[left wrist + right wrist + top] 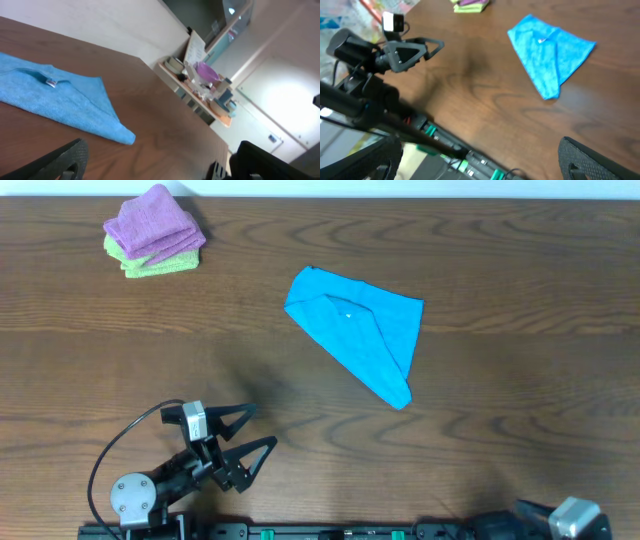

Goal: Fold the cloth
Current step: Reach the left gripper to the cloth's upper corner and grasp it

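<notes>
The sky-blue cloth (355, 330) lies on the dark wooden table (500, 400), folded into a rough triangle with its point toward the front and a tiny white tag (348, 316) on top. It also shows in the left wrist view (60, 102) and the right wrist view (552, 52). My left gripper (258, 427) is open and empty at the front left, well short of the cloth; its fingers frame the left wrist view (160, 165). My right gripper (480, 162) is open and empty, drawn back at the front right edge; only its wrist (575, 518) and part of its fingers show overhead.
A purple folded cloth (155, 220) sits on a light-green folded cloth (160, 262) at the back left corner, also in the right wrist view (470, 5). The arm base rail (320, 532) runs along the front edge. A cluttered shelf (205, 80) stands beyond the table's edge.
</notes>
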Controlling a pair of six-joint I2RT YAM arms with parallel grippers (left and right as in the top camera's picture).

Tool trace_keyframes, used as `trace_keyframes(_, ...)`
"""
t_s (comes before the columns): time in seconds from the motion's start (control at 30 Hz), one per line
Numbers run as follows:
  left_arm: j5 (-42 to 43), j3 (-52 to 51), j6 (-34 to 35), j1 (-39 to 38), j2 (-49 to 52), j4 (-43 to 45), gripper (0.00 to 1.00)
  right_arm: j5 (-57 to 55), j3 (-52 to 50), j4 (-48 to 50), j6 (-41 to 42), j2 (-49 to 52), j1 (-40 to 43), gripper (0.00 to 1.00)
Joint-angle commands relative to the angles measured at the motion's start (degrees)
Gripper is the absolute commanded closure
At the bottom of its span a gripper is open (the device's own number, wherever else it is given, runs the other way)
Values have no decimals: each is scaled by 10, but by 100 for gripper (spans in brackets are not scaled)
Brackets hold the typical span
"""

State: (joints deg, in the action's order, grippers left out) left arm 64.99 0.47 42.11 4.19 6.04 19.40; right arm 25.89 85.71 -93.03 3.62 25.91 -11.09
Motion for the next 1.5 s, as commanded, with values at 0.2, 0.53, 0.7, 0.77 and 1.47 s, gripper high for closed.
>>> trace_keyframes(0.2,-72,109,-110,-51,223,8,5,-66,-1,57,-11,15,1,1)
trace_keyframes(0.53,-85,308,-182,-115,645,4,2,-131,-1,56,-11,32,1,1)
trace_keyframes(0.7,-161,454,-212,-183,784,-91,2,-161,-1,55,-11,32,1,1)
trace_keyframes(0.77,-214,516,-230,-206,826,-164,2,-171,-1,54,-11,32,1,1)
trace_keyframes(1.47,-391,849,-183,-327,1073,-456,6,-231,-49,55,-12,32,1,1)
